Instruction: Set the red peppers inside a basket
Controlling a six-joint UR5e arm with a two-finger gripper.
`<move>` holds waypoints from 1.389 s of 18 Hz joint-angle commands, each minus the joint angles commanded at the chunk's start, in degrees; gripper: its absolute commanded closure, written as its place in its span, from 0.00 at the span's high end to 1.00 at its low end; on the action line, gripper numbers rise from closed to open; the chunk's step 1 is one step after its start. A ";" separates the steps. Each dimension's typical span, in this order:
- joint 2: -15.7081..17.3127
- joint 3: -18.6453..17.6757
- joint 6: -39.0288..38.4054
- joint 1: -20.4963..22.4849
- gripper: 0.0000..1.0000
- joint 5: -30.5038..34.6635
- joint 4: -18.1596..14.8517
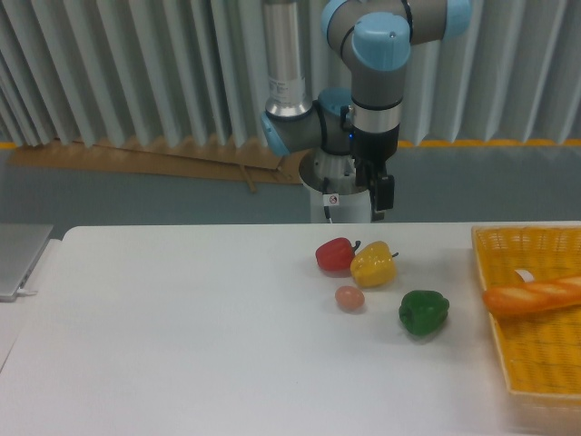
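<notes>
The red pepper (335, 254) sits near the table's back edge, touching the yellow pepper (373, 264). The pincer (379, 195) hangs behind them; whether it is wide or narrow I cannot tell. A clumsy grab might knock the yellow one or miss the basket (536, 363).

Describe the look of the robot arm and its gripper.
The arm is built of silver-grey metal tubes with rounded joint housings capped in light blue. A black band rings the wrist section, and the dark gripper hangs below it, its fingers visible. A small rectangular red-and-white sticker sits on the pale base.
</notes>
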 joint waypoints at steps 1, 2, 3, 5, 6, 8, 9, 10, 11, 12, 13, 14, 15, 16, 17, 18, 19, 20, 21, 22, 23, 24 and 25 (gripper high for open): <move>-0.44 0.09 -0.09 0.09 1.00 0.09 0.87; -1.05 0.00 0.09 0.09 1.00 0.00 1.92; -1.58 0.00 0.00 0.09 1.00 0.09 2.89; -2.64 0.35 0.09 0.18 1.00 0.09 4.21; -2.73 0.44 0.09 0.26 1.00 0.09 4.66; -2.64 0.44 0.17 0.27 1.00 0.17 4.84; -2.64 0.44 0.17 0.26 1.00 0.35 4.75; -2.55 0.44 0.17 0.26 1.00 1.22 4.75; -2.55 0.44 0.17 0.44 1.00 2.27 4.83; -2.55 0.53 0.17 0.53 1.00 3.07 4.84; -2.55 0.53 0.17 0.62 1.00 4.12 4.84; -2.47 0.53 0.17 0.62 1.00 5.26 4.75; -2.55 0.61 0.17 0.53 1.00 6.32 4.49; -2.64 0.44 -0.09 0.44 1.00 6.68 4.40; -2.64 0.27 -0.44 0.35 1.00 6.68 4.48; -2.64 0.26 -0.88 0.35 1.00 6.68 4.57; -2.55 0.26 -0.88 0.44 1.00 6.07 4.57; -2.55 0.26 -0.97 0.53 1.00 6.41 4.75; -2.47 0.26 -0.18 0.44 1.00 6.76 4.92; -2.46 0.18 -0.09 0.53 1.00 6.68 4.92; -2.46 0.00 -0.09 0.70 1.00 6.42 4.84; -2.55 -0.17 -0.52 0.62 1.00 6.16 4.84; -2.55 -0.18 -0.96 0.53 1.00 6.41 4.84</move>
